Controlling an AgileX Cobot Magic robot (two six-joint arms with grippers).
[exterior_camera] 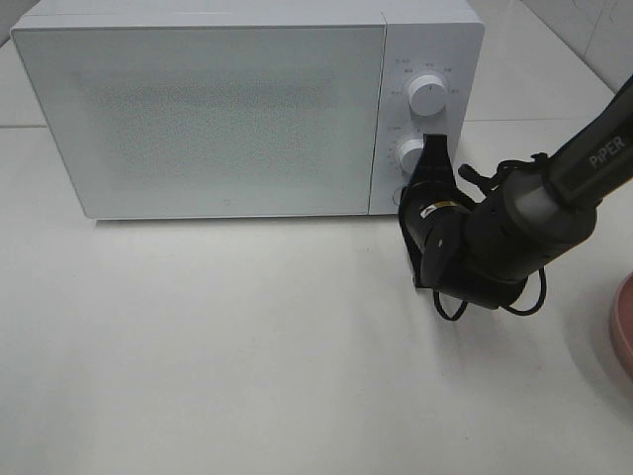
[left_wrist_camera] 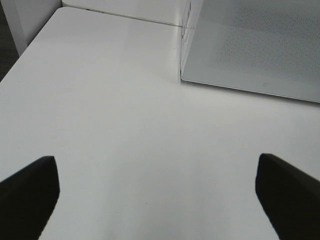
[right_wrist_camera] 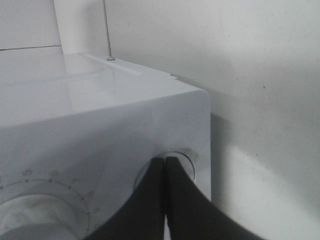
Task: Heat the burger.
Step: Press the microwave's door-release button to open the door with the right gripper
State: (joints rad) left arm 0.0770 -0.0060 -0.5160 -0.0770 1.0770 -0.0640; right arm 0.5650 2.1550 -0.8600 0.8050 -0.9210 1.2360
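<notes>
White desk [exterior_camera: 247,346] from above carries a shut microwave [exterior_camera: 198,109], the right hand [exterior_camera: 432,163] pinched closed and empty at its panel [exterior_camera: 450,49]; left-wrist view: left hand [left_wrist_camera: 155,167] spread wide, holding nothing; right-wrist view: fingertips [right_wrist_camera: 150,200] press a round button [right_wrist_camera: 187,156], probably to open it, burger unseen.

The high camera looks down on the microwave [exterior_camera: 198,119] front; both wrist cameras face it, the right much closer.

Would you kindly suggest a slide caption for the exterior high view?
Right gripper, fingers shut, at the round button below the two dials of the closed white microwave; pink plate at the right edge.
</notes>
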